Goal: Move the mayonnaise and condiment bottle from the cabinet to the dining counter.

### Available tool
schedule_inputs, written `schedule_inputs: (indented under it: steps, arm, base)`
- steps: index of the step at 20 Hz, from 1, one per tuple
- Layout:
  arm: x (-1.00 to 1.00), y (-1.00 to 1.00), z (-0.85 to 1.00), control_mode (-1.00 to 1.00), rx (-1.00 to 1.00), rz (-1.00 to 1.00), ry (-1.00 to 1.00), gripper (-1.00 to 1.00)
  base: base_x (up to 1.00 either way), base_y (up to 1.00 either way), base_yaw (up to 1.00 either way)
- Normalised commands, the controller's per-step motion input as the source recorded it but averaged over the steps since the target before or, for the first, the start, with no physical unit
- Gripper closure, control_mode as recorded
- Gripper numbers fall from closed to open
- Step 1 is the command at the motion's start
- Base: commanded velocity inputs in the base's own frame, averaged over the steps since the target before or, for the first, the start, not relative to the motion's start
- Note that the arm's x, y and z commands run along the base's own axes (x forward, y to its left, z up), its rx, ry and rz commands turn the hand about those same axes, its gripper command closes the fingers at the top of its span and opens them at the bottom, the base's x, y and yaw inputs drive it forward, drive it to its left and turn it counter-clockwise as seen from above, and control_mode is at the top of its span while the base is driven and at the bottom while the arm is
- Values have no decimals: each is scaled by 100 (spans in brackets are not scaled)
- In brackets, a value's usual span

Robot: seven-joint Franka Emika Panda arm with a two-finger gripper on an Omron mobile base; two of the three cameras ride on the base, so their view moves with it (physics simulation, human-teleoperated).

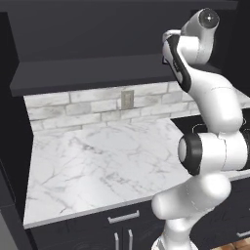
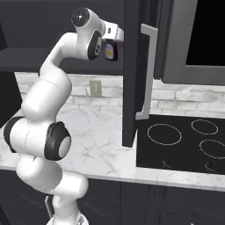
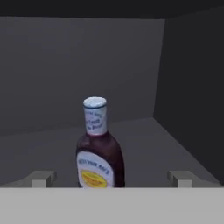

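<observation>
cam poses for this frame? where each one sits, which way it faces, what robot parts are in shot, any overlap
Left base view: behind-left of the arm, looking forward and down at the marble worktop; arm rises lower right.
Right base view: behind-right, facing the open cabinet door and stovetop; arm lower left.
Hand view: on the hand, inside the cabinet, facing the upright condiment bottle between the fingertips of the open gripper.
Shared: worktop, brick wall, arm in both base views; the bottle in right base and hand views.

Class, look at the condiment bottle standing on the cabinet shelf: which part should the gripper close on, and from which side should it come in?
Grip the condiment bottle around its wide lower body, coming in level from the open front of the cabinet. It stands upright, centred between the open fingertips, and the narrow neck would probably give the pads less to hold.
</observation>
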Motion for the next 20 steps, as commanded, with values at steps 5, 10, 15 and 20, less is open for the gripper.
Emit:
schedule_inputs:
  steps: [5,10,15,20]
  arm:
    - [52,-7,0,-100,2,6,0,-100]
    - [52,-1,0,-100,3,7,0,-100]
    - [43,-3,0,-100,3,7,0,-100]
    - [37,-4,0,-100,2,6,0,-100]
  base:
    - [0,0,0]
    - [0,0,0]
    - [0,0,0]
    - [0,0,0]
